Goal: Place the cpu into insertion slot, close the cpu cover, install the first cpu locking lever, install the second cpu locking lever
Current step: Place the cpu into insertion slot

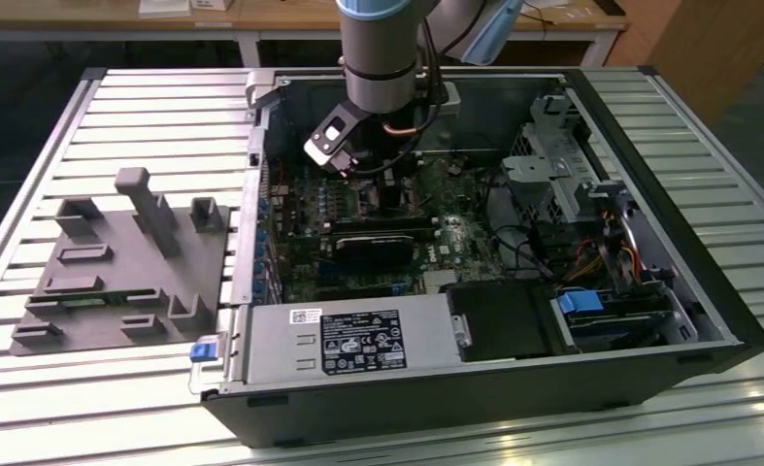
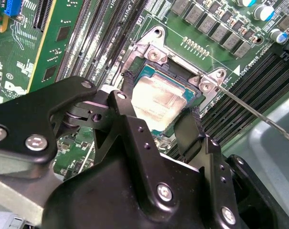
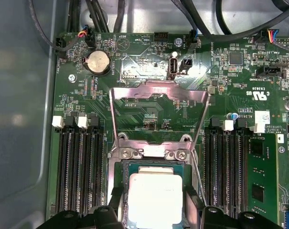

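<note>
The cpu (image 3: 154,198), a square chip with a dull silver top, lies in the insertion slot (image 3: 134,153) of the green motherboard; it also appears in the second wrist view as the cpu (image 2: 161,98). My gripper (image 2: 158,102) straddles it, and the black fingers (image 2: 127,88) hang open beside two opposite edges of the chip. The cpu cover (image 3: 158,93), a silvery frame with a big window, stands swung open at its hinged edge. A thin locking lever (image 2: 259,114) sticks up unlatched beside the socket. In the exterior view my gripper (image 1: 384,189) reaches down into the open computer case.
Long black memory slots (image 3: 80,167) flank the socket on both sides. A coin battery (image 3: 97,62) and cables (image 3: 106,14) lie beyond the cover. The power supply (image 1: 355,340) and drive cage (image 1: 576,184) crowd the case. A grey fixture (image 1: 122,262) sits on the exterior view's left.
</note>
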### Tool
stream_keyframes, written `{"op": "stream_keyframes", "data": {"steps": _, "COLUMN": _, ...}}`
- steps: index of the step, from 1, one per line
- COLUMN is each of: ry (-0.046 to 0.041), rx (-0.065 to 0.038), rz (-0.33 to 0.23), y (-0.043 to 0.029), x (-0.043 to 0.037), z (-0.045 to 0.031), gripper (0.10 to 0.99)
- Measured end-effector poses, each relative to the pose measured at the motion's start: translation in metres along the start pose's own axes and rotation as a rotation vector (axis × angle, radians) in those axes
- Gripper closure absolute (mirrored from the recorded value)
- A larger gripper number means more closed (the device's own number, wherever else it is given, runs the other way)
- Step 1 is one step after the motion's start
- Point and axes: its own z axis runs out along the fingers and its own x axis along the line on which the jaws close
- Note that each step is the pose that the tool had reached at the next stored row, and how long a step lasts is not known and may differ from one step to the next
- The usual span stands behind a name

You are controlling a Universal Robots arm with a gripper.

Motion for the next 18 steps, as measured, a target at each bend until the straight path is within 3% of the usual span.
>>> {"op": "stream_keyframes", "data": {"steps": 4, "ry": 0.0024, "rx": 0.000, "rz": 0.000, "y": 0.0000, "x": 0.0000, "z": -0.0003, "gripper": 0.475}}
{"op": "stream_keyframes", "data": {"steps": 10, "ry": 0.0164, "rx": 0.000, "rz": 0.002, "y": 0.0001, "x": 0.0000, "z": -0.0007, "gripper": 0.475}}
{"op": "stream_keyframes", "data": {"steps": 11, "ry": 0.0220, "rx": 0.000, "rz": 0.002, "y": 0.0001, "x": 0.0000, "z": -0.0007, "gripper": 0.475}}
{"op": "stream_keyframes", "data": {"steps": 18, "ry": 0.0219, "rx": 0.000, "rz": 0.002, "y": 0.0002, "x": 0.0000, "z": -0.0024, "gripper": 0.475}}
